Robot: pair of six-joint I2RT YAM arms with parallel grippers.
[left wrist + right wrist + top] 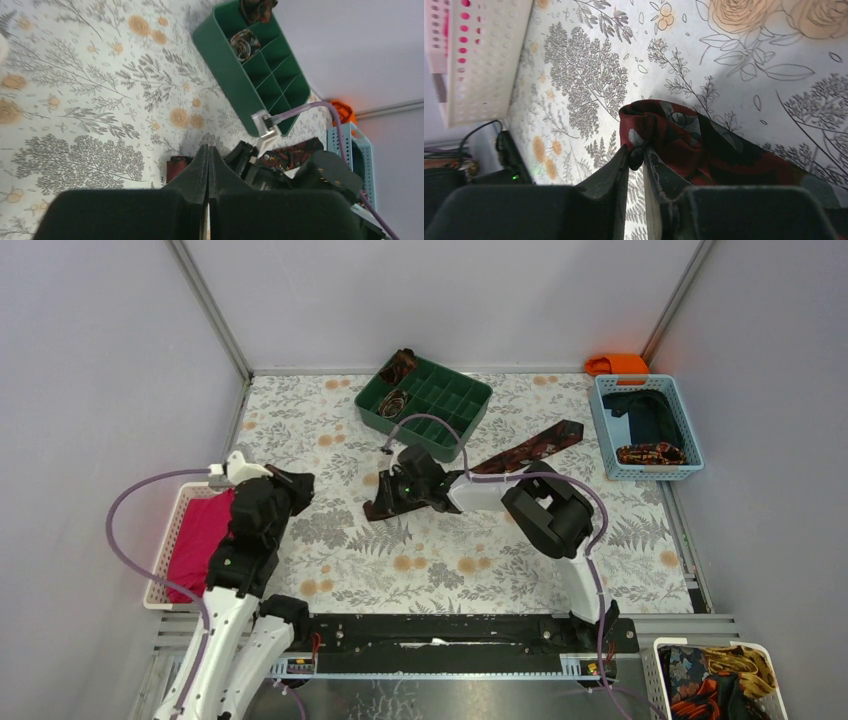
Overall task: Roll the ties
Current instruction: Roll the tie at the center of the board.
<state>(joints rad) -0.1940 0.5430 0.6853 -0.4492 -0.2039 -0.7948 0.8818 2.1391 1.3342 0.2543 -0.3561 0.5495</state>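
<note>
Now, right end effector [636, 154] clamped on tie [684, 145] end, left end effector [208, 150] together, empty.

From my station I saw the table [330, 430] covered in a pale cloth printed with grey ferns and tan flowers. A green tray [455, 398] split into small compartments sat askew near the far edge, about midway along it. At the far right corner stood a light blue slotted basket [655, 472] with a dark navy cloth [645, 415] bundled inside, and an orange thing [618, 363] lay just behind it against the wall. A white perforated basket [165, 550] sat along the left edge, holding a plain pink-red cloth [197, 540]. Off the table, past its near right corner, another white basket [700, 643] held bright patterned fabric [715, 685].
</note>
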